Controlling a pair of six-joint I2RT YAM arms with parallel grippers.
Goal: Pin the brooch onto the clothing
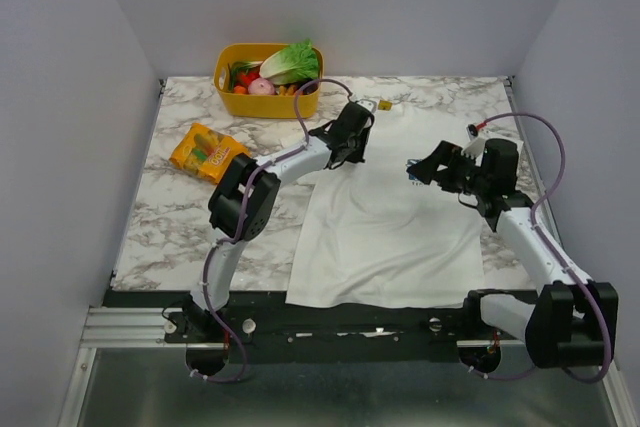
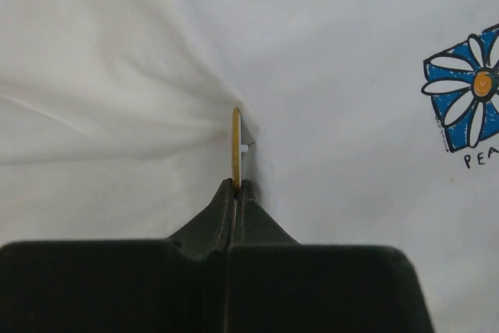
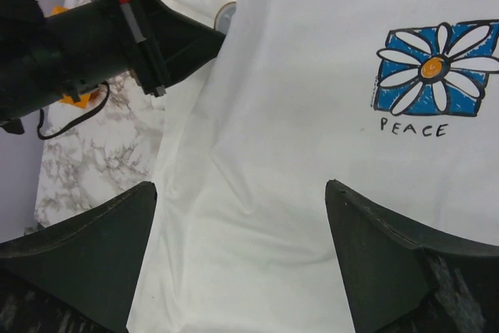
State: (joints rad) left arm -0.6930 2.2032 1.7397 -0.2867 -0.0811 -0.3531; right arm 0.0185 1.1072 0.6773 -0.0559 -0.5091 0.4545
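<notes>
The clothing (image 1: 385,217) is a white T-shirt spread flat on the marble table, with a blue daisy print (image 2: 465,91) (image 3: 437,70) on the chest. My left gripper (image 2: 236,184) is shut on the brooch (image 2: 235,144), a thin gold disc seen edge-on, pressed against a crease of the white cloth. In the top view the left gripper (image 1: 352,137) sits on the shirt's upper left part. My right gripper (image 3: 240,189) hangs open above the shirt, over the print and to its right, with nothing between its fingers; in the top view this right gripper (image 1: 432,165) is near the shirt's right shoulder.
A yellow basket (image 1: 266,101) of toy vegetables stands at the back left. An orange snack packet (image 1: 207,151) lies left of the shirt. The left arm (image 3: 86,40) crosses the upper left of the right wrist view. Grey walls close in three sides.
</notes>
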